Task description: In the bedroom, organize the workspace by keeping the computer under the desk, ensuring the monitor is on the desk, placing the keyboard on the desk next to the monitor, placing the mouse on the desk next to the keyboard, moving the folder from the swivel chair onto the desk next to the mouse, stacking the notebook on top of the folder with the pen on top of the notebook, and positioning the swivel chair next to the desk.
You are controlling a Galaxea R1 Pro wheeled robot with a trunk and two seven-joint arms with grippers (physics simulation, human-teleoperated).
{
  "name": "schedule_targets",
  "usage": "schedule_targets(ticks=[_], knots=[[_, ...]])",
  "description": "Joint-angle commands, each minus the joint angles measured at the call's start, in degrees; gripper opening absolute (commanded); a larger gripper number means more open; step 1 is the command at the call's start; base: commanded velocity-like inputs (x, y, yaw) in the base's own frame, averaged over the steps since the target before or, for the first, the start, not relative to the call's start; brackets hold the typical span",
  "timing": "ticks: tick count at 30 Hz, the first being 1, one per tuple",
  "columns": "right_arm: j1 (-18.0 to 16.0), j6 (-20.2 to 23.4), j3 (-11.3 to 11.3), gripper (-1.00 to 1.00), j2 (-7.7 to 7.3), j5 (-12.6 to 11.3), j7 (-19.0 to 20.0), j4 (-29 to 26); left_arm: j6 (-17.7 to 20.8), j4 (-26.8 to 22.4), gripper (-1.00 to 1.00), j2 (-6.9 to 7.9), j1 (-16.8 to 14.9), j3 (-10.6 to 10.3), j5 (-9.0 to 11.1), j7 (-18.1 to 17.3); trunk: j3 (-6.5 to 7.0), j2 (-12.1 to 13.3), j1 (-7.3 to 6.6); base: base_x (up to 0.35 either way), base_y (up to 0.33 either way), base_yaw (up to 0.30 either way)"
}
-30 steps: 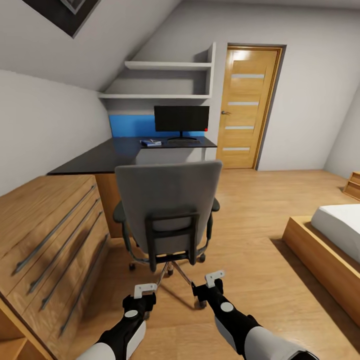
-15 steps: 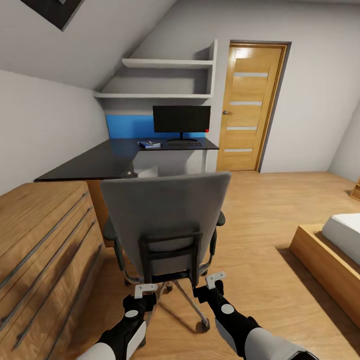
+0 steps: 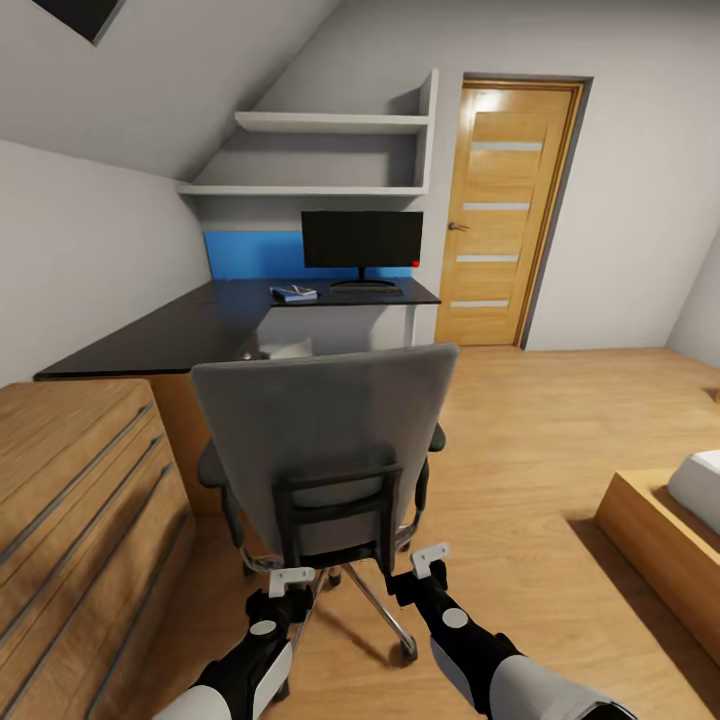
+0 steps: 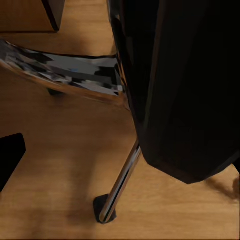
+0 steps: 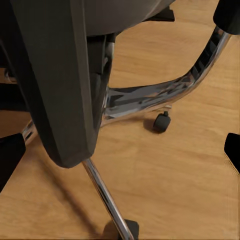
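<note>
Head view: the grey padded swivel chair (image 3: pixel 325 455) with its tall back and shiny five-legged base stands between the robot and the long black-topped desk (image 3: pixel 210 318), near it but not tucked in. Its back faces the robot, likely so both arms can push it toward the desk. On the desk, the wide black flat monitor (image 3: pixel 362 240) stands at the far end, with the flat dark keyboard (image 3: pixel 366 288) just in front of its foot. Beside the keyboard lies the bright blue flat folder (image 3: pixel 294 293) with something small and dark on top; I cannot tell more.

Both arms reach forward and low, side by side, at the bottom of the chair back. The left gripper (image 3: pixel 291 578) and right gripper (image 3: pixel 431 555) hold nothing. Their fingers look spread, near the black back frame (image 5: pixel 60 85).
</note>
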Motion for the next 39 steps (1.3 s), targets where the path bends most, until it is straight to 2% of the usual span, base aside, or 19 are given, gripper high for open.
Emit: schedule_targets(ticks=[1, 12, 26, 39], knots=[[-0.05, -0.21, 0.5, 1.0, 0.0, -0.59, -0.21, 0.06, -0.19, 0.06, 1.0, 0.0, -0.06, -0.45, 0.26, 0.43, -0.05, -0.02, 0.02, 0.32, -0.079, 0.0], [-0.05, -0.21, 0.5, 1.0, 0.0, -0.59, -0.24, 0.06, -0.21, 0.06, 1.0, 0.0, -0.06, -0.45, 0.26, 0.48, 0.05, -0.02, 0.02, 0.172, -0.016, -0.014], [-0.05, -0.21, 0.5, 1.0, 0.0, -0.59, -0.21, 0.06, -0.27, 0.06, 1.0, 0.0, -0.06, -0.45, 0.26, 0.52, 0.05, -0.02, 0.02, 0.313, 0.063, 0.0], [-0.05, -0.24, 0.41, 1.0, -0.09, -0.59, -0.25, 0.14, -0.28, 0.06, 1.0, 0.0, -0.06, -0.45, 0.26, 0.6, 0.05, -0.02, 0.02, 0.322, -0.075, 0.0]])
